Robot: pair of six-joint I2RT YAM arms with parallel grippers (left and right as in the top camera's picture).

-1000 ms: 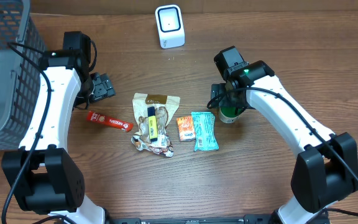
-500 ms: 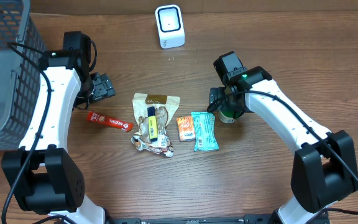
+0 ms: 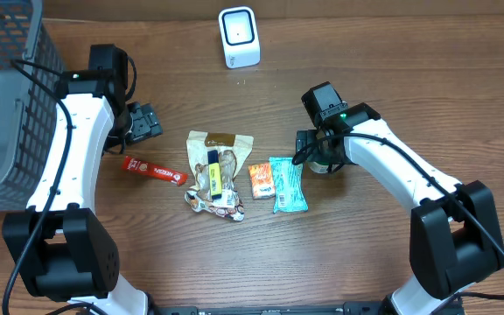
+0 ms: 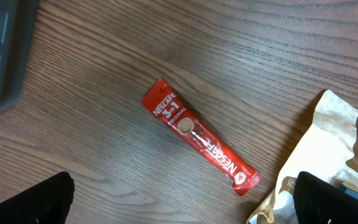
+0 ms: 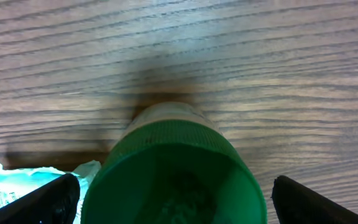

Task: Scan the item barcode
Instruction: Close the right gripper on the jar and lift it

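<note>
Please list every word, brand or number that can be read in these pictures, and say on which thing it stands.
"NESCAFÉ 3in1 ORIGINAL": red sachet, upper end.
"NESCAFÉ": same sachet, lower end.
Beige bag: print cut off at the frame edge, unreadable.
Orange packet, teal packet: print too small to read.
Green cap: no text seen.

We see a wooden table [image 3: 409, 70] bearing a white scanner [image 3: 239, 37], red coffee stick [image 4: 199, 140], tan pouch [image 3: 220, 150], orange packet [image 3: 261, 180], teal packet [image 3: 288, 184] and green-capped bottle [image 5: 176, 168]
</note>
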